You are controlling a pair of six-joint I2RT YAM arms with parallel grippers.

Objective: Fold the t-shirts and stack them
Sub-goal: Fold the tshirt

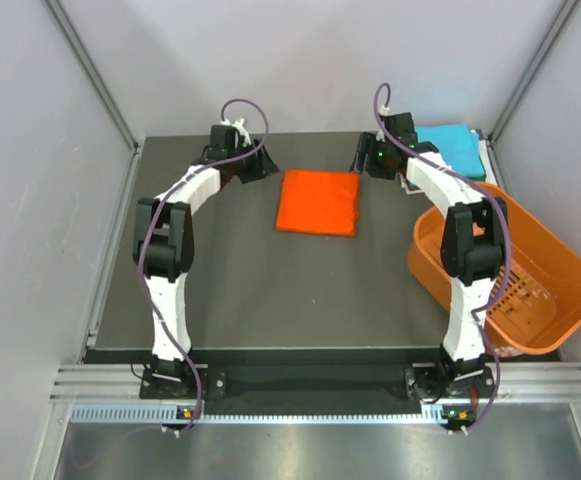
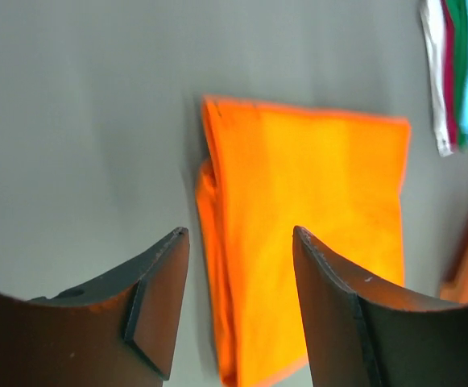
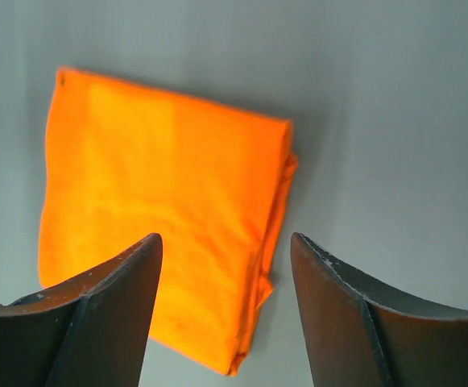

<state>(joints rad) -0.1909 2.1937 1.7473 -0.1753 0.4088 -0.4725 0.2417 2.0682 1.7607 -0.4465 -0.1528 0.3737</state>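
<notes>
Orange t-shirt (image 1: 318, 202) lies folded into a neat square near the middle of the dark table (image 1: 240, 290), flat and touching nothing else. Left gripper (image 2: 240, 232) hovers just off the shirt's far-left side and right gripper (image 3: 225, 238) off its far-right side. Both have fingers spread wide and nothing between them, with the cloth in sight past the tips in each wrist view. Turquoise t-shirt (image 1: 455, 145) sits folded on top of a stack at the far right corner. Left wrist view shows white, dark red and green edges under it, blurry. Orange basket (image 1: 560, 270) hangs off the right table edge, looks empty, not part of the fold. Judgement: folding of the orange one looks done, so the step in hand is getting it onto the stack. To do it well, come down on opposite sides of the square and pinch through every layer, not just the top ply. One side edge shows loose, slightly bunched layers that would fall open if missed. Close both sets of fingers together, lift level and only high enough to clear the table, and keep the spacing between the arms steady so the cloth neither sags nor stretches. Carry it right, square it over the turquoise top, lower until it rests, then let go. Risk: the right arm is crowded near the stack and basket.
</notes>
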